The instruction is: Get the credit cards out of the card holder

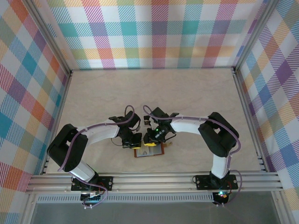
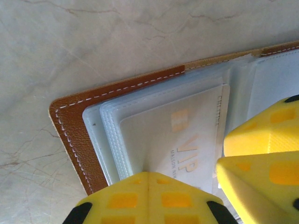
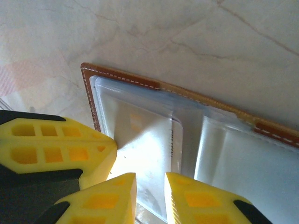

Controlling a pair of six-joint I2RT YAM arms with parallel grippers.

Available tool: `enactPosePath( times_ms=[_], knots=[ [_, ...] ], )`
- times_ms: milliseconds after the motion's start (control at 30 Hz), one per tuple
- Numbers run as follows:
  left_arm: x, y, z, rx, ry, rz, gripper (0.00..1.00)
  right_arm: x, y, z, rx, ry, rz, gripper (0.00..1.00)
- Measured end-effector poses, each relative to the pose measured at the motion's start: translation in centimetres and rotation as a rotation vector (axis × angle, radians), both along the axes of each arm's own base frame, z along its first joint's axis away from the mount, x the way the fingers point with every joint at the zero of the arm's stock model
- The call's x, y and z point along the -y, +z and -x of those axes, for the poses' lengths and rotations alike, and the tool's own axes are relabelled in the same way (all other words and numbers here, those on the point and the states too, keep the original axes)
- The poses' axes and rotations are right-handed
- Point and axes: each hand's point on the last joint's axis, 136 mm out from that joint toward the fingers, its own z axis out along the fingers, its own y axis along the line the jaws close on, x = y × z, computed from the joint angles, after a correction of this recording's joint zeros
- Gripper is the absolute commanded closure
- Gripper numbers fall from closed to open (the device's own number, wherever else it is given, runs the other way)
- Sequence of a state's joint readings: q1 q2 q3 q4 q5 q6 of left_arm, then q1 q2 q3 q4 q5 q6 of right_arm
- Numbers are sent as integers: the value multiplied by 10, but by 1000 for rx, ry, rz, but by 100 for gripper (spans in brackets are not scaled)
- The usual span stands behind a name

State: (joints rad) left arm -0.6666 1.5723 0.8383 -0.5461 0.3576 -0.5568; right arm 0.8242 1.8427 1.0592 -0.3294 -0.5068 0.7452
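Pinning the open card holder flat, the left gripper presses down with jaws closed, a pale credit card in its sleeve just ahead of them. The right gripper hovers beside it, jaws slightly parted over that card's edge, seemingly poised to pinch; contact is unclear.

Plaid walls (pastel) enclose a marbled tabletop.
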Motion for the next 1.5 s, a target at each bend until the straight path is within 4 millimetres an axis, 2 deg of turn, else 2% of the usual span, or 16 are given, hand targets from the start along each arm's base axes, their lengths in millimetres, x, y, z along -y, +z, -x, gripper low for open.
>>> enactPosePath(
  times_ms=[200,500,933,1133,1500],
  knots=[
    [0,0,0,0,0,0,100,3,-5,4,-19,-3,10,76],
    [-1,1,0,4,1,-2,95,8,-11,1,-1,-12,52,78],
    [-6,0,0,10,6,-29,96,20,-7,1,23,-23,125,77],
    [-9,1,2,0,7,-46,98,17,4,0,38,-24,96,77],
    [-9,2,4,-19,-16,-53,100,12,2,-1,29,-21,54,77]
  ],
)
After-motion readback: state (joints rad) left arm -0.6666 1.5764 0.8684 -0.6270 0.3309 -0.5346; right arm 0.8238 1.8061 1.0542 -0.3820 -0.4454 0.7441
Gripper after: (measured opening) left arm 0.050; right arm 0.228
